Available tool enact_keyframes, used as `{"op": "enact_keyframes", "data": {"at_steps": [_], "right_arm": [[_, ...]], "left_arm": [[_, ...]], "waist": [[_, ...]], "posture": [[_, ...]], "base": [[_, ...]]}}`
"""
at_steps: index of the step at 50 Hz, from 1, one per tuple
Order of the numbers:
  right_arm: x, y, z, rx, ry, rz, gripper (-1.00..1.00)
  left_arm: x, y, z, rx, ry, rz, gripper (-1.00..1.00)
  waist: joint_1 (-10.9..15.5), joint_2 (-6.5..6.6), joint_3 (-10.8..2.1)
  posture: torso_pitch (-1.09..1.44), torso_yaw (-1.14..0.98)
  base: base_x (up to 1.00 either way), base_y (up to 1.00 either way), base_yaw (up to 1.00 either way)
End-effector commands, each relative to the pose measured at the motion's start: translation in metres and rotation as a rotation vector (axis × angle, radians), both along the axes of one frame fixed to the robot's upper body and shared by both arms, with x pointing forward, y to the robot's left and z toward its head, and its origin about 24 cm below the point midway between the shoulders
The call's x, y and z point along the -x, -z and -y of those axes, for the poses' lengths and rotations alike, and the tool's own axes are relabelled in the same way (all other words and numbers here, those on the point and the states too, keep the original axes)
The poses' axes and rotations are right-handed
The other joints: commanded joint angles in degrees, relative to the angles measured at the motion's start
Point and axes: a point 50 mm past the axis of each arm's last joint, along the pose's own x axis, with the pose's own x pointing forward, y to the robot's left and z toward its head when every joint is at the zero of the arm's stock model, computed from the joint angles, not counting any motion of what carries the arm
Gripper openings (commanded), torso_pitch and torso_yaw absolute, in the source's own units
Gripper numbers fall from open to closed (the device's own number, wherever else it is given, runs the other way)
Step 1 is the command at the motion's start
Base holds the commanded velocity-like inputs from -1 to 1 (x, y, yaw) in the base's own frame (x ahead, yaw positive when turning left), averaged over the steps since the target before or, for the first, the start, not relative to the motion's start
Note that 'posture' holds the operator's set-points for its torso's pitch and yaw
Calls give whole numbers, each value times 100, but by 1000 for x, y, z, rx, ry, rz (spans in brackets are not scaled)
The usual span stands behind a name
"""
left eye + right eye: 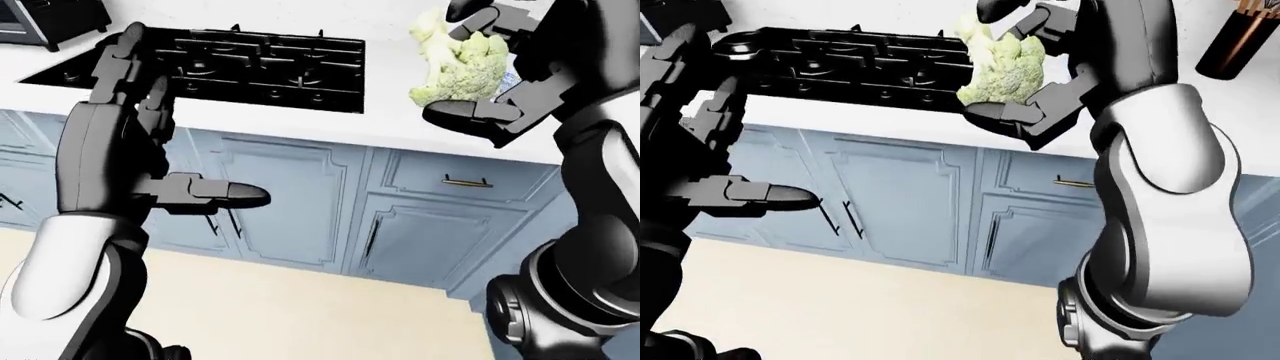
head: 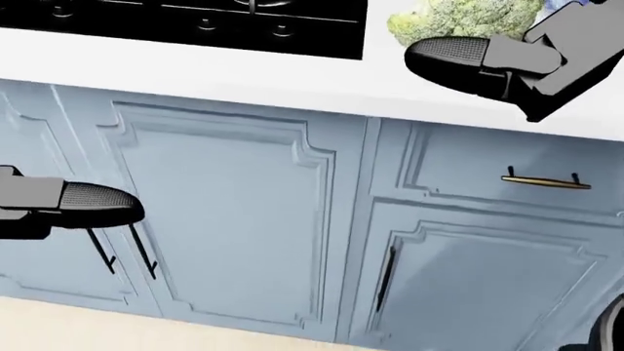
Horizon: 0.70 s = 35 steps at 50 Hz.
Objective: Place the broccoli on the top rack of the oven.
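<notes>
At the upper right of the left-eye view, the right hand [image 1: 480, 67] holds the broccoli [image 1: 455, 64] with its fingers [image 1: 470, 116] closed round it, one below and others above, raised over the edge of the white worktop [image 1: 400, 124] just right of the black stove [image 1: 240, 64]. The left hand [image 1: 150, 135] hangs apart at the left, its fingers spread wide and holding nothing, one pointing toward the blue cabinet doors [image 2: 224, 212] beneath the worktop, where a brass drawer handle [image 2: 546, 181] shows at the right.
</notes>
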Motion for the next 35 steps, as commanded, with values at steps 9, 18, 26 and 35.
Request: {"op": "enact_keyframes", "data": {"at_steps": [9, 18, 26, 35], "right_arm": [[8, -12, -1, -40, -2, 93, -100], [11, -19, -4, -97, -39, 116, -100], [11, -18, -9, -97, -58, 117, -100], [13, -19, -19, -91, -96, 125, -100]], "left_arm": [[4, -8, 0, -8, 4, 55, 100], [4, -9, -2, -11, -3, 56, 100], [3, -7, -1, -9, 2, 53, 100], [4, -12, -1, -10, -2, 57, 100]], "waist": [[-130, 457, -410], [-158, 513, -333], [-235, 79, -334], [-159, 566, -209]], "posture": [[0, 0], [0, 0], [0, 0], [0, 0]], "base": [[0, 0, 0], [0, 0, -46], [0, 0, -87], [0, 0, -88]]}}
